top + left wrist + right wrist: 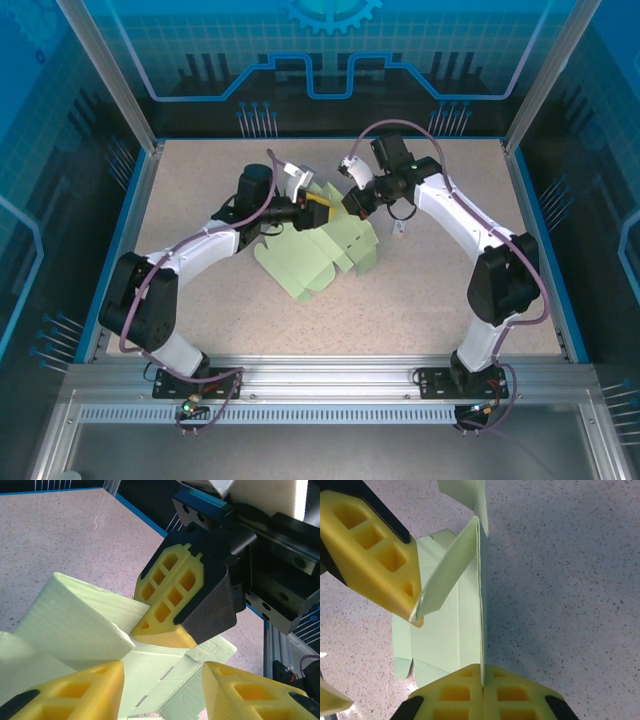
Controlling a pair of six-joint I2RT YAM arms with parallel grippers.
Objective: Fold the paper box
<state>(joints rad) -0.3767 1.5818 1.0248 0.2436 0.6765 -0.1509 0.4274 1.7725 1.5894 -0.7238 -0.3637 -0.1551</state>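
The pale mint-green paper box (pixel 322 256) lies partly unfolded at the middle of the table, its far panels lifted. My right gripper (pixel 345 205) is shut on the edge of an upright panel; in the right wrist view the panel (pixel 470 625) runs straight into the closed jaws of that gripper (pixel 483 682). My left gripper (pixel 312 203) stands open just left of it, over the sheet (pixel 150 665), and the space inside this gripper (pixel 162 695) is empty. One left fingertip (pixel 375 555) touches a raised flap. The right gripper's fingers (pixel 167 605) show up close in the left wrist view.
The speckled tabletop (pixel 200 190) is ringed by a blue rim and clear enclosure walls. An aluminium rail (pixel 320 385) with both arm bases runs along the near edge. The two wrists are nearly touching above the far end of the sheet.
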